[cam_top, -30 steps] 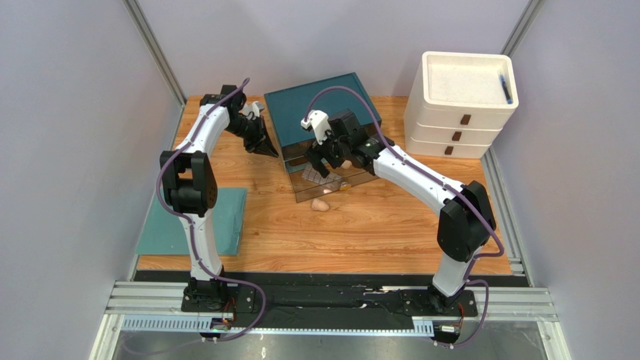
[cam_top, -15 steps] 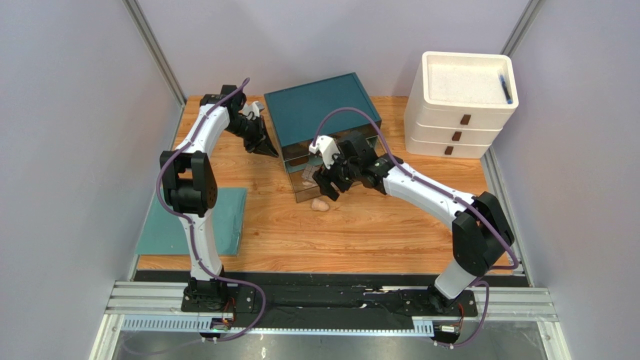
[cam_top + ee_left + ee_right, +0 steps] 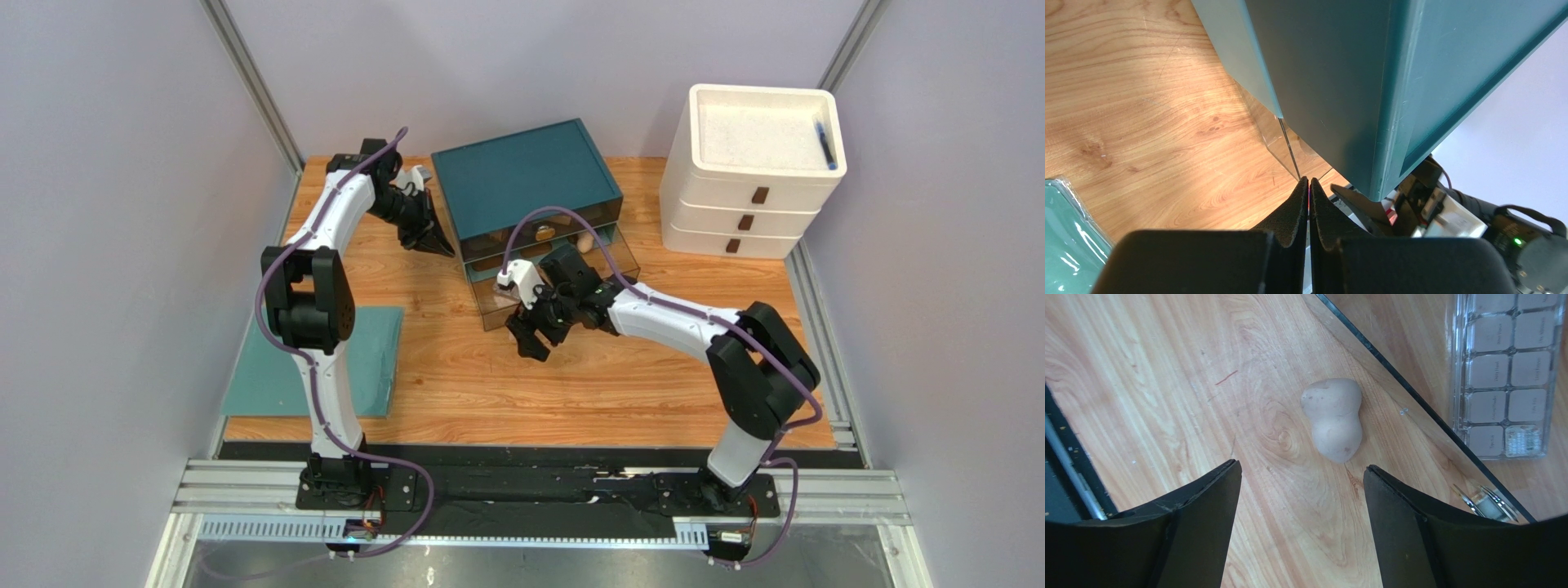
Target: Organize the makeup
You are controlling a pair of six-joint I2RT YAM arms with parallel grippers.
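Observation:
A beige egg-shaped sponge point(image 3: 1333, 419) lies on the wood table just in front of the open clear drawer point(image 3: 589, 292) of the teal drawer box point(image 3: 528, 172). My right gripper point(image 3: 1301, 467) is open and empty, low over the table with the sponge just ahead of its fingertips; in the top view the gripper point(image 3: 532, 338) hides the sponge. A flat palette of brownish squares point(image 3: 1506, 373) lies inside the open drawer. A second beige sponge point(image 3: 588, 243) shows at the back right of the same drawer. My left gripper point(image 3: 1309, 181) is shut and empty beside the box's left side point(image 3: 432, 240).
A white stack of drawers point(image 3: 742, 196) stands at the back right with a blue pen point(image 3: 826, 141) in its top tray. A teal mat point(image 3: 368, 355) lies at the left by the left arm. The clear drawer's front edge point(image 3: 1413, 398) runs close behind the sponge.
My right gripper has moved from over the open drawer toward the near side and down over the sponge on the table. The left arm has not moved.

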